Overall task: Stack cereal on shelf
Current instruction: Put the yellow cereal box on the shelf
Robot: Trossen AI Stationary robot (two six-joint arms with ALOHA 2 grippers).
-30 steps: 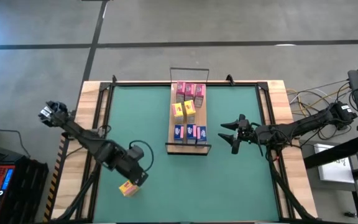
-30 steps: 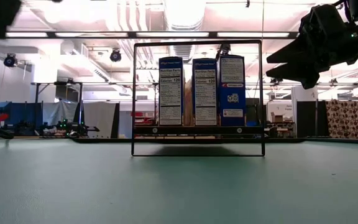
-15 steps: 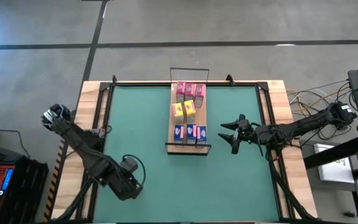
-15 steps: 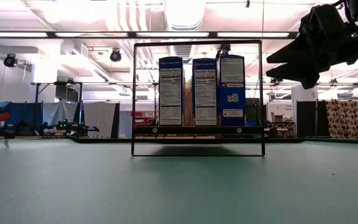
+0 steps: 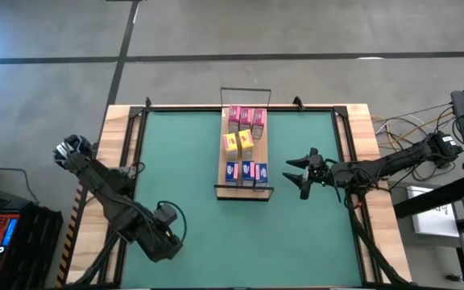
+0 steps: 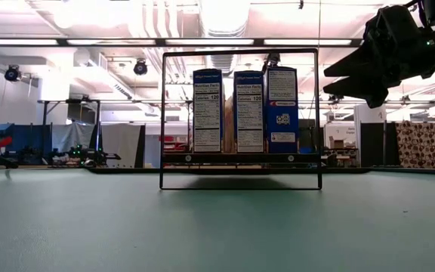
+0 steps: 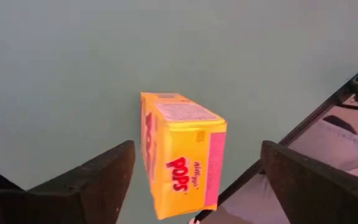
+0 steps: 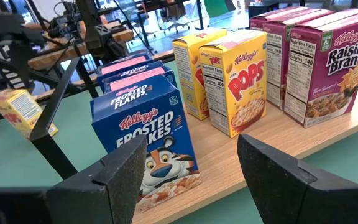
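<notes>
The shelf (image 5: 245, 190) is seen lying down the middle of the green table (image 5: 192, 161), with a wire rail at each short end. On it the cereal (image 5: 244, 143) is stood in three rows: pink boxes (image 8: 328, 62) at the far end, yellow boxes (image 8: 238, 81) in the middle, and blue boxes (image 8: 151, 143) at the near end. One more yellow box (image 7: 182, 155) is seen in the left wrist view, over the table near its front left edge. The left gripper (image 7: 191, 180) is placed above that box with its jaws held wide apart, a clear gap being left on both sides, so nothing is gripped; in the high view the box is hidden under the arm. The right gripper (image 5: 300, 174) is held just beside the right edge of the shelf, level with the blue boxes, its jaws parted and empty.
</notes>
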